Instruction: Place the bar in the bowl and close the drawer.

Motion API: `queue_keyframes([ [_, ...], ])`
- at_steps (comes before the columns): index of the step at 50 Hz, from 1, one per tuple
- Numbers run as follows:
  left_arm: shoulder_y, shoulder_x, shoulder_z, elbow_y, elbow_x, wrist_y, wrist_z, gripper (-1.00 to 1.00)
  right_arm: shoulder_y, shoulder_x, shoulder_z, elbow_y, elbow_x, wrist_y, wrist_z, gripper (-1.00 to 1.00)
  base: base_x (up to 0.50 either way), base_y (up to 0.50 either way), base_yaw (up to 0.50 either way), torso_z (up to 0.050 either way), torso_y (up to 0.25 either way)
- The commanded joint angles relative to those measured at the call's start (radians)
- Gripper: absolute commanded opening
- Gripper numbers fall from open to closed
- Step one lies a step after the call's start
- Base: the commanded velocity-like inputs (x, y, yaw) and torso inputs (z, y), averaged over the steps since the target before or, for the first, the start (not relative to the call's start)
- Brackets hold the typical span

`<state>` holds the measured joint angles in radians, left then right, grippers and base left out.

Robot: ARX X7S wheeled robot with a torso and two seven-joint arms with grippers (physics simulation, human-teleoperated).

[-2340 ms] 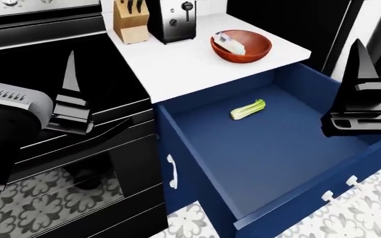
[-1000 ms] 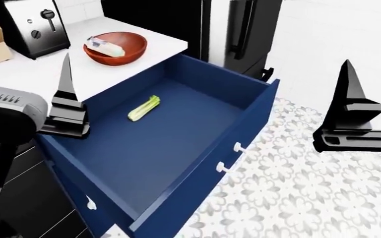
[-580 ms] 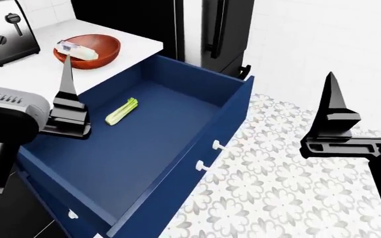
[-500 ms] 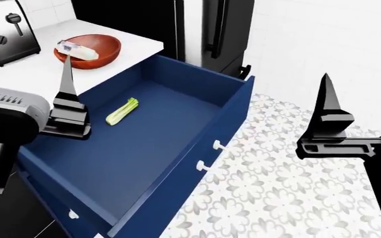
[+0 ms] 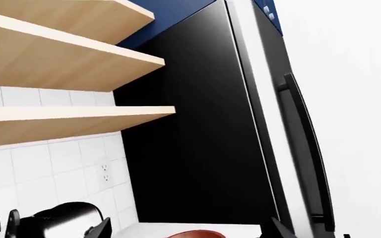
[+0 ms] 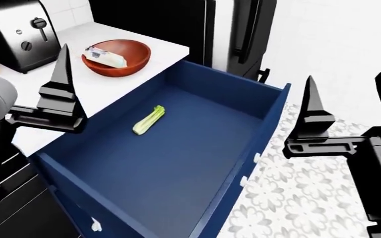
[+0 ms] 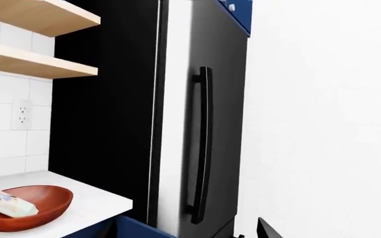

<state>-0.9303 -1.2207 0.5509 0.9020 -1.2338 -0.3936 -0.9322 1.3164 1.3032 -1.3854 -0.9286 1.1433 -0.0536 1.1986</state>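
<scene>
While lying in the bowl (image 6: pixel 116 58) on the far left counter (image 6: pixel 85 87), bar (image 6: pixel 106 56) runs left-right, marked end left, seemingly propped on the rim. Drawer (image 6: pixel 177 144) pulled wide open, green stalk (image 6: pixel 148 120) inside. Left gripper (image 6: pixel 57 94) raised over the counter edge, right gripper (image 6: pixel 343 119) raised beyond the drawer front; both empty, fingers pointing up and spread.

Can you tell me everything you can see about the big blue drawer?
The drawer is deep and dark navy blue, inside and out. It is pulled wide open, sticking out from under the white counter. Its flat front carries small white handles. Only a green leafy stalk lies on its floor. Neither gripper touches it.
</scene>
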Motion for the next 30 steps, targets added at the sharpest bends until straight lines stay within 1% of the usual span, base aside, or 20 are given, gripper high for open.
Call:
queue_keyframes([
  [1, -0.004, -0.001, -0.018, -0.009, -0.028, 0.029, 0.013, 1.0, -0.013, -0.005, -0.001, 0.014, -0.013, -0.009, -0.003, 1.0, 0.0, 0.0, 0.0, 0.0, 0.0],
  [12, -0.022, 0.003, -0.022, -0.002, -0.039, 0.015, 0.005, 1.0, -0.008, -0.002, 0.005, 0.004, -0.015, -0.003, -0.003, 1.0, 0.02, 0.01, 0.0, 0.0, 0.0],
  [30, -0.008, 0.007, -0.021, 0.0, -0.027, 0.017, 0.005, 1.0, -0.032, -0.003, 0.0, 0.007, -0.037, -0.02, -0.004, 1.0, 0.12, 0.08, 0.0, 0.0, 0.0],
])
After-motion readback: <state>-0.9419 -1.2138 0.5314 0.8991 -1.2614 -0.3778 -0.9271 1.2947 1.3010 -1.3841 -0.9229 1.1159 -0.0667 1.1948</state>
